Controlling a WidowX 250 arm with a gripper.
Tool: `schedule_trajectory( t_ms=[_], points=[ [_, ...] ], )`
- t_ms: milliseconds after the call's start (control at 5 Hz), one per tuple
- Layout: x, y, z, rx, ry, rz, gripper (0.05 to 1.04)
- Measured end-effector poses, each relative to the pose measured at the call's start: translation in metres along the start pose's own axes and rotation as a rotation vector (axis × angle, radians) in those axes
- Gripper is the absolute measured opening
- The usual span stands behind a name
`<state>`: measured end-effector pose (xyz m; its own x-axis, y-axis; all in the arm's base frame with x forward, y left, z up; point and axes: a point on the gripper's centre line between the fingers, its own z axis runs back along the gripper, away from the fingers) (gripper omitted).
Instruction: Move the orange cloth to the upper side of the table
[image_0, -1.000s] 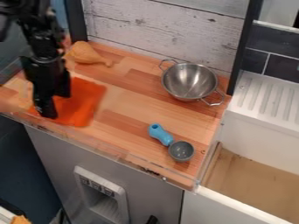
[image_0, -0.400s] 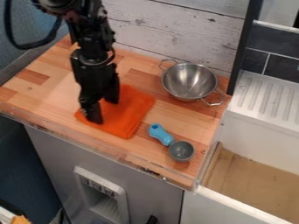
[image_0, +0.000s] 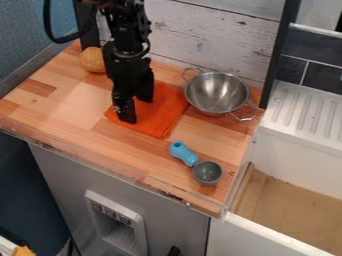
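The black gripper (image_0: 135, 107) points down over the left part of the orange cloth (image_0: 159, 116), with its two fingers spread apart and their tips at or just above the fabric. The cloth lies fairly flat on the wooden table (image_0: 67, 107), left of the metal colander and behind the blue-handled scoop. Part of the cloth is hidden behind the gripper. Whether the fingers touch it, I cannot tell.
A metal colander (image_0: 217, 92) stands at the back right, close to the cloth's edge. A scoop with a blue handle (image_0: 180, 151) lies at the front right. A tan, rounded item (image_0: 92, 60) is at the back left, partly behind the arm.
The gripper and the orange cloth have moved together to the right, and since the middle frame also back toward the wall. The colander and scoop have not moved.
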<state>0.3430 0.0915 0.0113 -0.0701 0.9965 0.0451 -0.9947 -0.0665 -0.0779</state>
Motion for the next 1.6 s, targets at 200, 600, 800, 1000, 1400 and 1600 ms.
schedule_trajectory(
  t_ms=[200, 600, 800, 1000, 1400, 1600],
  points=[
    [0.002, -0.018, 0.003, -0.02, 0.002, 0.016, 0.999],
    [0.0, -0.046, -0.004, -0.003, 0.028, 0.038, 0.999],
    [-0.001, -0.056, -0.002, -0.011, 0.043, 0.038, 0.999],
    [-0.001, -0.062, 0.005, -0.024, 0.044, 0.041, 0.999],
    [0.003, -0.061, 0.033, -0.057, 0.021, 0.04, 0.999],
    [0.002, -0.06, 0.058, -0.105, 0.027, 0.027, 0.999]
  ],
)
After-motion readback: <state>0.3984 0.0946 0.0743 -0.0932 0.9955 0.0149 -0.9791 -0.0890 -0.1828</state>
